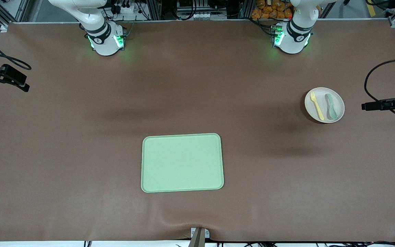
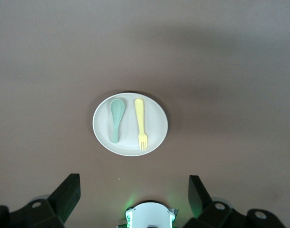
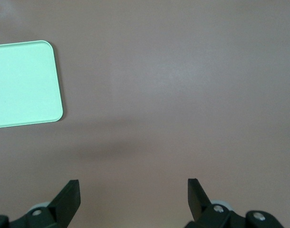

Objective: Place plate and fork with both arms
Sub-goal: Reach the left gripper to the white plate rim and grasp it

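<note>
The light-green tray [image 1: 182,162] lies nearest the camera. Farther than the tray, toward the left arm's end, the cream plate [image 1: 338,113] carries the pale-yellow fork [image 1: 316,105] beside a grey-green spoon [image 1: 331,106]. Left gripper [image 2: 134,192] hangs high over the plate and right gripper [image 3: 134,192] over bare table near the tray, both with jaws wide.

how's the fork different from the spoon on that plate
The fork is pale yellow, while the spoon is grey-green. The fork is slim and ends in short tines; the spoon is broader and ends in a rounded bowl. The fork looks slightly longer than the spoon. Both lie side by side, roughly parallel, on the small cream plate, toward the left arm's end of the table.
</note>
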{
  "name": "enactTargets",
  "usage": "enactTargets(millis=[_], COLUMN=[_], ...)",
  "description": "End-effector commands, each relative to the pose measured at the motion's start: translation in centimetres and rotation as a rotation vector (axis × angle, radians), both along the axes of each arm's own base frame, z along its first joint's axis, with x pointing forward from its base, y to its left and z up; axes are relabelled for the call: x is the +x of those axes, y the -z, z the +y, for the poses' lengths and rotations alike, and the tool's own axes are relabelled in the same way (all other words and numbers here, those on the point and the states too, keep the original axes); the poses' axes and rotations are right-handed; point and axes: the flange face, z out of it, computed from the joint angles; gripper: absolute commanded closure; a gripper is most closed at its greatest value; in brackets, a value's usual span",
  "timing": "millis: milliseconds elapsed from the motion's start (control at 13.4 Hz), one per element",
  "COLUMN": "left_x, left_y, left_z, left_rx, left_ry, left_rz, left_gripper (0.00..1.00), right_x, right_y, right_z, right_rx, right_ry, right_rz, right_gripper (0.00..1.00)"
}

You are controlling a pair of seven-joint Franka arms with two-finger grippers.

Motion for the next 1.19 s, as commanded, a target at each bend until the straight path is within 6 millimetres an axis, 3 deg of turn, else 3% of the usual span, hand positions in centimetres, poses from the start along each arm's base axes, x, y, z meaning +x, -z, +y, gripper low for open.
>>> enactTargets(millis=[0, 298, 521, 670, 745, 819, 1117], left_x=[-0.1, -3.0, -6.6, -9.5, -10.3, -11.1, -12.7], left_y=[4.1, 11.3, 16.4, 19.3, 20.7, 22.0, 26.4], left_z=[1.0, 3.9, 8.1, 12.4, 13.6, 14.3, 13.1], left_rx=[-0.001, -0.006, -0.085, -0.121, -0.130, -0.133, -0.135], left_ry=[0.008, 0.101, 0.178, 0.199, 0.217, 0.223, 0.241], left_rz=[0.087, 0.144, 0.118, 0.055, 0.026, 0.008, -0.020], left_gripper=[0.00, 0.00, 0.00, 0.00, 0.00, 0.00, 0.00], right_x=[-0.2, -0.2, -0.2, -0.2, -0.2, -0.2, -0.2], right_y=[-0.5, -0.5, -0.6, -0.6, -0.5, -0.5, -0.4], right_z=[-0.3, -0.3, -0.3, -0.5, -0.7, -0.6, -0.8], right_rx=[-0.006, -0.006, -0.006, -0.006, -0.002, 0.001, 0.003], right_ry=[0.008, 0.008, 0.008, 0.011, 0.017, 0.015, 0.018], right_rz=[0.001, 0.001, -0.001, 0.001, 0.002, 0.001, 0.004], right_gripper=[0.00, 0.00, 0.00, 0.00, 0.00, 0.00, 0.00])
